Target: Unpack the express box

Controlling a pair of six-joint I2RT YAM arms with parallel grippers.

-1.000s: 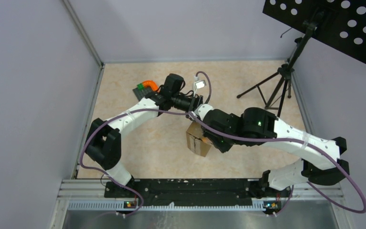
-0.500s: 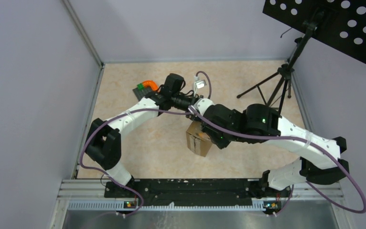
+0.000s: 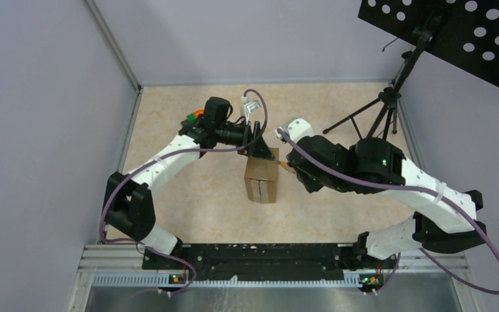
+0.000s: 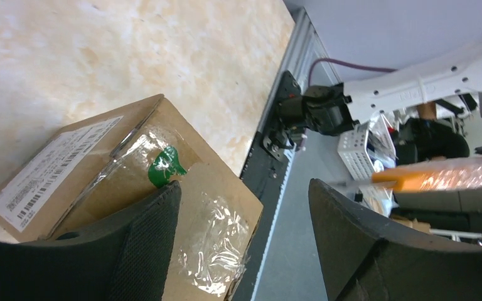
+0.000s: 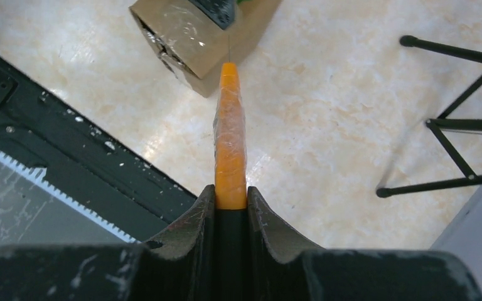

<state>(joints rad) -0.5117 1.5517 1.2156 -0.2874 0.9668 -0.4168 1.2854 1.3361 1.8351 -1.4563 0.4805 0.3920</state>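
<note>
From above: the box (image 3: 262, 182) lies mid-surface (image 3: 188, 188), long axis near-to-far, seam on its near end; my left fingers (image 3: 258, 149) stand apart at its far end. Left wrist: one finger overlaps the taped top; contact unclear. Right wrist: my right fingers (image 5: 230, 195) are clamped on the cutter (image 5: 229, 138), blade aimed at the box; I judge drawing both hands back from the box comes next.

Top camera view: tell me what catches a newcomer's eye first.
The brown cardboard box sits taped in the middle of the table, with both arms converging on it. The left end effector stands open at its far end. The right end effector is shut on an orange tool whose thin tip points at the box.
</note>
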